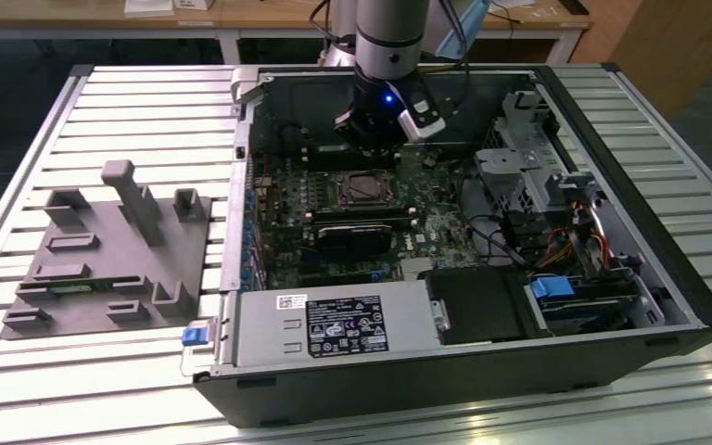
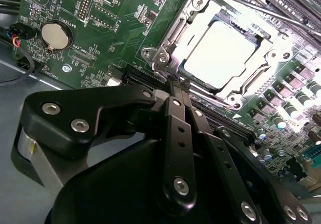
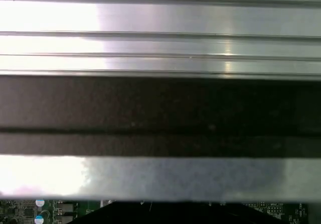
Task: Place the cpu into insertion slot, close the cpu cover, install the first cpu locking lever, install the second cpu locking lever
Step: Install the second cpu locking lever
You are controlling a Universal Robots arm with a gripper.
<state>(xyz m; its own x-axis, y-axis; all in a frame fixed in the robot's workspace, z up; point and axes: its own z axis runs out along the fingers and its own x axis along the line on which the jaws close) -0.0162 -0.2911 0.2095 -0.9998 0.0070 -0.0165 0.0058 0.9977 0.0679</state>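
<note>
Here the jaws (image 2: 176, 83) sit closed beside the cpu cover (image 2: 200, 20), empty.

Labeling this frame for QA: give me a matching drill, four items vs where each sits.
Items:
1 cpu
2 coin cell battery
3 end effector
4 grey fixture block

Places:
A on the slatted table, outside the case
B fingertips at the socket's corner
C seated under the cpu cover
D round holder on the green board

Pairs: 1-C, 2-D, 3-B, 4-A
</note>
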